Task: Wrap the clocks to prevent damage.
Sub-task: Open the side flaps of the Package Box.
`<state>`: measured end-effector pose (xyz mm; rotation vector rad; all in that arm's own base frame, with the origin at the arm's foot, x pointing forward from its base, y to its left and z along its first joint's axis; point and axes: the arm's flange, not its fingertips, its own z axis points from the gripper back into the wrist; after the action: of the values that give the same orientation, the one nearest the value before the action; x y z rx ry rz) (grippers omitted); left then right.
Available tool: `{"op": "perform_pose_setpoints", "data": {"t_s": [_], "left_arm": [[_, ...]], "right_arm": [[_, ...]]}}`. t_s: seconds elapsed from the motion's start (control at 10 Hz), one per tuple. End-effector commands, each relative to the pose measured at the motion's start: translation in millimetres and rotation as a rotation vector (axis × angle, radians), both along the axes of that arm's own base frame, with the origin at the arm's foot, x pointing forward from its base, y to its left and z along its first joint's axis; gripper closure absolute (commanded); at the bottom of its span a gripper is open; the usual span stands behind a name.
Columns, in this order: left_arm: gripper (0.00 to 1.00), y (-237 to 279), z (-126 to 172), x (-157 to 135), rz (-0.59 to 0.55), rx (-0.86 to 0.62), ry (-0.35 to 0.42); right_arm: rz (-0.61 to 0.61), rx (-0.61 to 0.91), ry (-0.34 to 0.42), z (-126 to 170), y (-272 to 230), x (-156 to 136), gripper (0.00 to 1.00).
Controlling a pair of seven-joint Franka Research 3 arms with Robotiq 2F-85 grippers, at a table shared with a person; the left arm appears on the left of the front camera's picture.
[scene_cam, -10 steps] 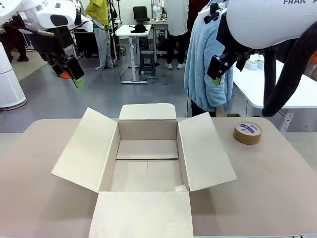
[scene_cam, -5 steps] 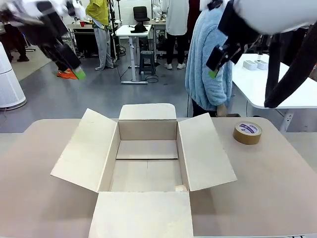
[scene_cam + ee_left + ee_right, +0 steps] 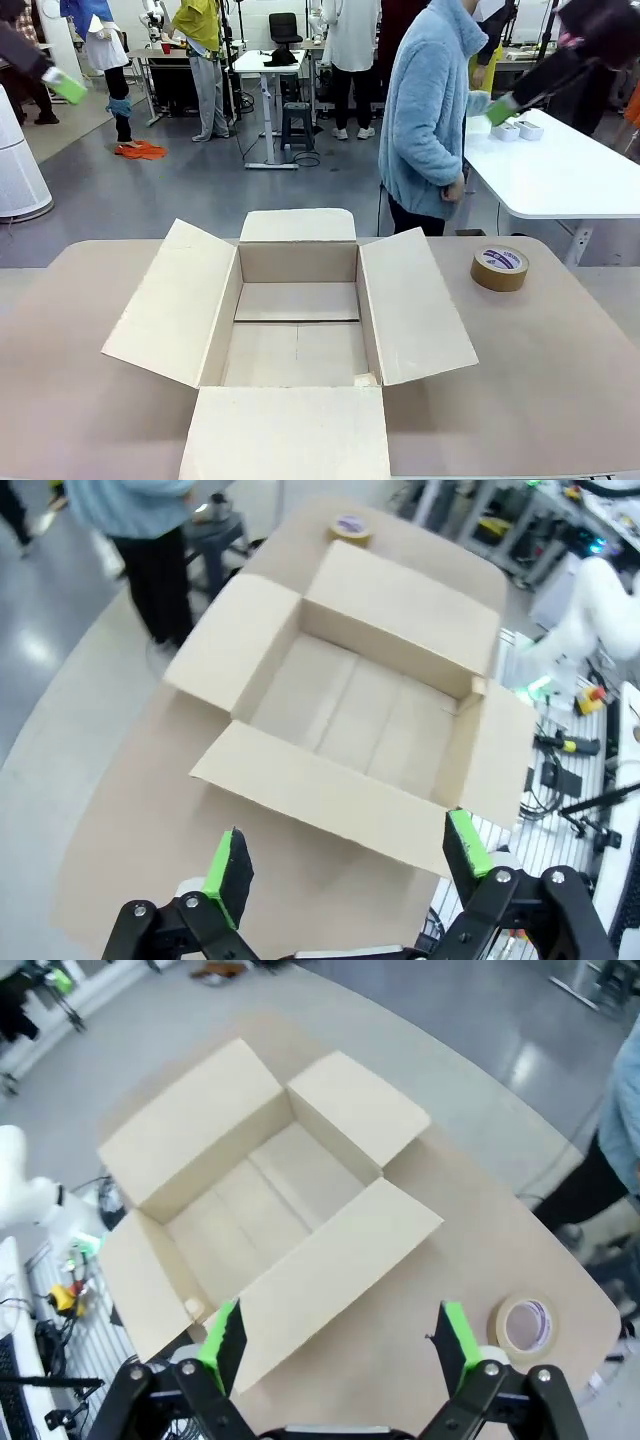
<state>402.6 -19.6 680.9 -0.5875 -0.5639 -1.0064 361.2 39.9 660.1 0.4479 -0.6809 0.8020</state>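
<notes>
Left gripper (image 3: 345, 835): green-padded fingers (image 3: 228, 868) stand wide apart with nothing between them. Right gripper (image 3: 340, 1312): the same, spread wide and empty. Both look down from high up on the open brown cardboard box (image 3: 297, 320). Its floor is bare and its four flaps are splayed out.

Change over the last second: both arms have swung up and outward from above the box's far side to the upper corners of the front view, and they are motion-blurred. The box and the brown tape roll (image 3: 500, 267) on the tan table (image 3: 560, 380) have not shifted.

Person in a pale blue fleece jacket (image 3: 425, 110) stands at the far edge, side-on.

Where the clocks are: cannot tell.

Judgement: the arms are clearing the workspace. Nothing is packed yet, and the next step probably waits on the person.
</notes>
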Motion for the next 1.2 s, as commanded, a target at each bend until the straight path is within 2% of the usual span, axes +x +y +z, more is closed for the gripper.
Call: {"op": "perform_pose_setpoints", "data": {"t_s": [0.0,0.1,0.2,0.3,0.4,0.5,0.8,1.0,1.1], "left_arm": [[0.00,17.8,-15.2,1.5,-0.124,-0.089,-0.059],[0.00,19.5,-29.1,1.9,-0.147,-0.118,-0.125],[0.00,18.7,-35.1,1.0,-0.125,-0.093,-0.182],[0.00,14.3,-39.2,-1.4,-0.075,-0.072,-0.233],[0.00,27.7,-23.4,0.9,-0.124,-0.082,-0.121],[0.00,27.2,-30.9,3.5,-0.116,-0.077,-0.164],[0.00,19.4,-45.3,-1.5,-0.191,-0.097,-0.225],[0.00,15.0,-45.8,-5.7,-0.211,-0.119,-0.253],[0.00,16.2,-46.2,-5.6,-0.196,-0.139,-0.259]], "right_arm": [[0.141,0.162,0.005,-9.0,-33.5,-4.8,0.00],[0.120,0.223,-0.057,-15.1,-49.1,-4.7,0.00],[0.083,0.209,-0.093,-21.0,-50.5,-4.5,0.00],[0.087,0.155,-0.040,-3.8,-47.0,-5.2,0.00],[0.087,0.155,-0.040,-3.8,-47.0,-5.2,0.00],[0.086,0.197,-0.066,-8.2,-61.4,-6.2,0.00],[0.231,0.255,-0.036,-27.0,-63.5,0.6,0.00],[0.230,0.282,-0.017,-34.8,-58.4,7.1,0.00],[0.203,0.243,-0.034,-25.5,-58.2,-4.5,0.00]]}}
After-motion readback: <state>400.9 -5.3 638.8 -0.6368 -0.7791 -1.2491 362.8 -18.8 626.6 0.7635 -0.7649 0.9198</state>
